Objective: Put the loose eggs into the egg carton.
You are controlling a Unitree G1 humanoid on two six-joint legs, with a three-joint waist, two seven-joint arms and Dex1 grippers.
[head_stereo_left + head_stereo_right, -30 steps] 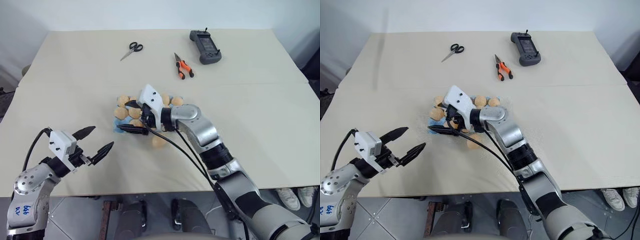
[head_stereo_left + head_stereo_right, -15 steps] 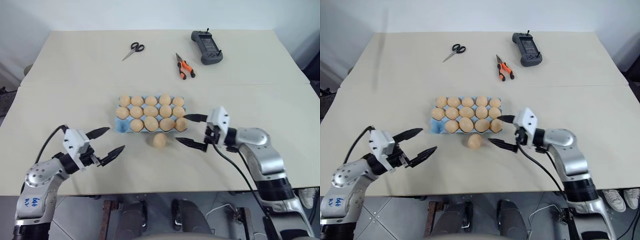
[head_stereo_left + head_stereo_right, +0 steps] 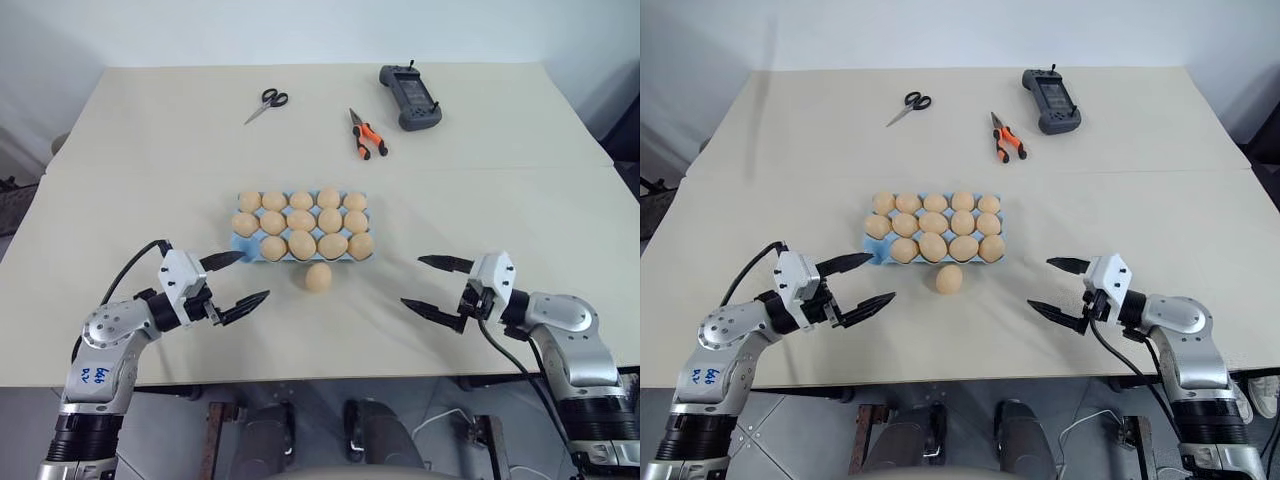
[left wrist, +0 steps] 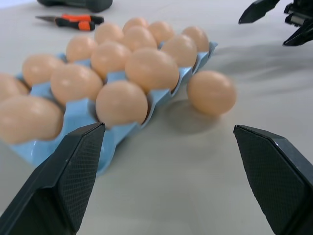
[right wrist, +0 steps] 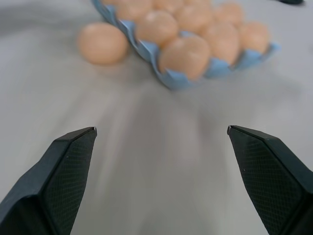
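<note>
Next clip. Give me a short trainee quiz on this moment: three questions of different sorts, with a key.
1. True or false: one loose egg lies on the table beside the egg carton.
2. The carton's one empty cup is: A, the corner nearest the left gripper; B, the centre; C, the middle of the far row.
3. Fill in: the left gripper and the right gripper both hold ___.
Key: 1 true; 2 A; 3 nothing.

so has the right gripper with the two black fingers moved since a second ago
Yes. The right gripper has pulled back off the light blue moulded egg carton toward the robot's right, and now hangs open, clear of the carton's right end.
</note>
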